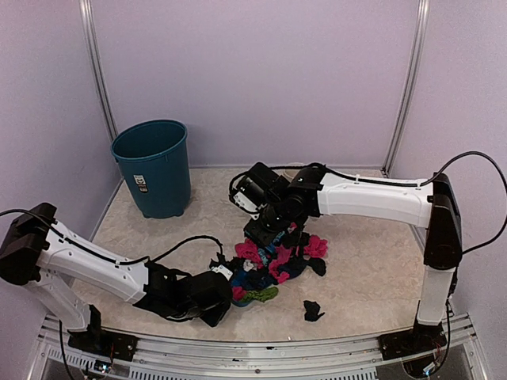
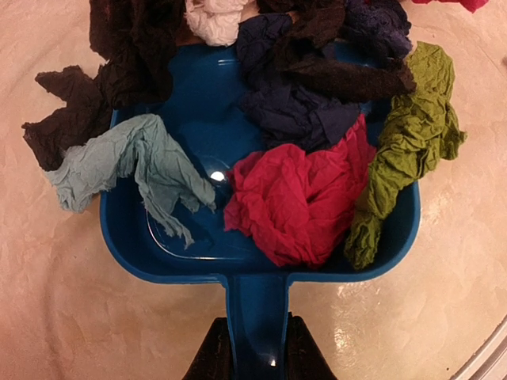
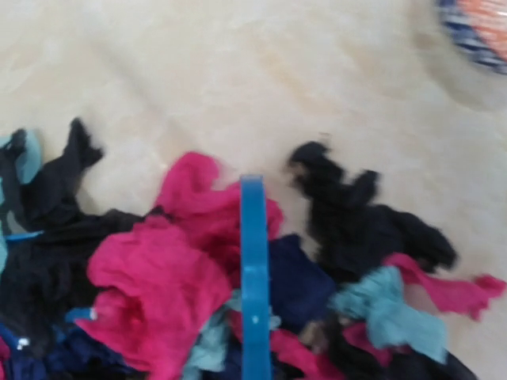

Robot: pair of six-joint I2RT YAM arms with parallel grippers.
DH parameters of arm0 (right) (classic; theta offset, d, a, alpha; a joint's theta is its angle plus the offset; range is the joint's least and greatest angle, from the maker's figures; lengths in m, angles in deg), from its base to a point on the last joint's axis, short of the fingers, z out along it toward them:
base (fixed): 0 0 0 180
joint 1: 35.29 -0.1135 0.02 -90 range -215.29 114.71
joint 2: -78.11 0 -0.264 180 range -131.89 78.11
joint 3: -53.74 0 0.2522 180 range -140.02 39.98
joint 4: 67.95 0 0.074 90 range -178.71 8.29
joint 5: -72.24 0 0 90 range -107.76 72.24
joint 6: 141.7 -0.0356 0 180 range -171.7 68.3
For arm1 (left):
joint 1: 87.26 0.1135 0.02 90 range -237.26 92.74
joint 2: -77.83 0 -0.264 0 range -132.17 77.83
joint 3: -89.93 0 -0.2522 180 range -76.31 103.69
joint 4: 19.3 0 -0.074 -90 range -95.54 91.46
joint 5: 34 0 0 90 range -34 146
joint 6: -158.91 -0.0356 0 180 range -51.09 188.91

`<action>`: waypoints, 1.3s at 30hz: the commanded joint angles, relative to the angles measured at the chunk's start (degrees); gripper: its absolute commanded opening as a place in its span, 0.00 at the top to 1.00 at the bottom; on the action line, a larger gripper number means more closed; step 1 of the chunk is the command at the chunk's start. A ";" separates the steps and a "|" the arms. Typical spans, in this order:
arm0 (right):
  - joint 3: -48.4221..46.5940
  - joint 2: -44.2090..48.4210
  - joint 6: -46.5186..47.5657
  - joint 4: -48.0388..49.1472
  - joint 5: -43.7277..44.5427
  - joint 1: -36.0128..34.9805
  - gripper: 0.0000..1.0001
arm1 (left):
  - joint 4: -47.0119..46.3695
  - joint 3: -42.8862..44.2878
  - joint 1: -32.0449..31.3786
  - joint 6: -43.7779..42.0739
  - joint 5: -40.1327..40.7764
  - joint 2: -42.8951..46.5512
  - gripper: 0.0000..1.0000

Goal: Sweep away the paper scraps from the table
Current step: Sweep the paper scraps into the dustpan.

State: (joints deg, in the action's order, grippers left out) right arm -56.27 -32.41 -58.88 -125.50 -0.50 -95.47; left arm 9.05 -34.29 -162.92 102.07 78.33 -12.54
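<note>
Paper scraps [image 1: 273, 265] lie heaped at the middle of the counter [image 1: 372, 273]; one black scrap [image 1: 313, 310] sits apart nearer the front; a teal bin [image 1: 153, 170] stands back left.

Open table [image 1: 380, 261] lies at the right of the overhead view, between the heap and the right arm's upright post, broken only by one lone black scrap [image 1: 313, 310] low and right of centre. The left middle is bare too, below the teal bin [image 1: 153, 166], which blocks the upper left. The centre is crowded. The paper scraps [image 1: 277, 260] are piled there, and the right arm [image 1: 372, 198] stretches across above them with its brush [image 3: 253, 269] down in the heap. The left arm [image 1: 95, 265] slants in from the lower left, its dustpan [image 2: 131, 249] against the pile. In the left wrist view, bare surface runs down both sides of the pan.
</note>
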 commanded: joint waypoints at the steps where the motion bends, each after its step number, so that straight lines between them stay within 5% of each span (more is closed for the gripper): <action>1: -2.30 -2.27 3.05 0.73 -4.69 0.22 1.00 | 2.09 -1.78 0.90 0.77 -0.18 0.20 1.00; 13: 4.49 4.72 2.35 3.18 -15.63 -1.60 1.00 | -1.50 -3.00 2.98 0.06 -0.22 0.10 1.00; 28: 4.76 10.30 -4.05 1.35 3.42 -0.98 1.00 | -4.60 -5.46 2.97 -0.23 3.45 3.45 1.00; 39: 11.24 16.02 -6.65 4.15 6.23 0.91 1.00 | -3.21 -5.47 2.98 -1.64 8.34 10.52 1.00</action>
State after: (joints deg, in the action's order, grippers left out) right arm -48.23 -19.97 -63.39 -123.01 3.34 -95.76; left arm 4.50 -39.64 -160.39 101.61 83.64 -4.54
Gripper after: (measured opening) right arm 0.038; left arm 0.155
